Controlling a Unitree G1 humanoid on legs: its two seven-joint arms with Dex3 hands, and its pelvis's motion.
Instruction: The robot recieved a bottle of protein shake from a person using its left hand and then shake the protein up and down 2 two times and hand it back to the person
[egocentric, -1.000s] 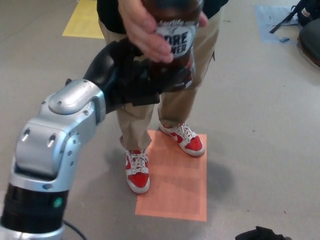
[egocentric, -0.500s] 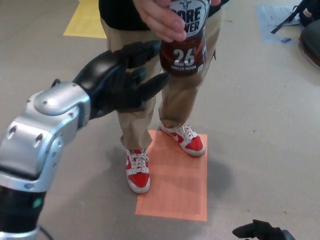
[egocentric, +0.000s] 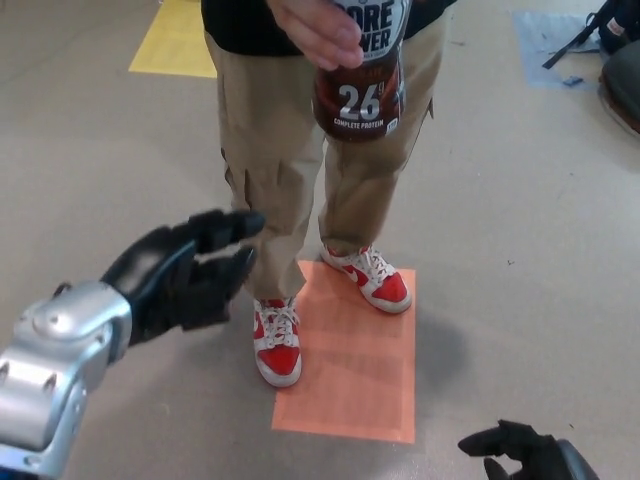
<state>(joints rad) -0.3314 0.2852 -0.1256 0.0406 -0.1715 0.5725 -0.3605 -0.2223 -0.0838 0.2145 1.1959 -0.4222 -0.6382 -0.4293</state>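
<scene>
You are looking at the protein shake bottle (egocentric: 360, 85) hanging upright in the person's hand (egocentric: 318, 30), well above and to the right of your left hand (egocentric: 180, 275), whose fingers are closing slightly around nothing. Your right hand (egocentric: 525, 452) is showing at the bottom edge; I cannot tell its state.

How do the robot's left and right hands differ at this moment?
The left hand is raised at mid-frame with its silver forearm showing; the right hand sits low at the bottom edge, mostly cut off. The left hand's fingers are spread open; the right's pose is unclear. Both are black and hold nothing.
</scene>
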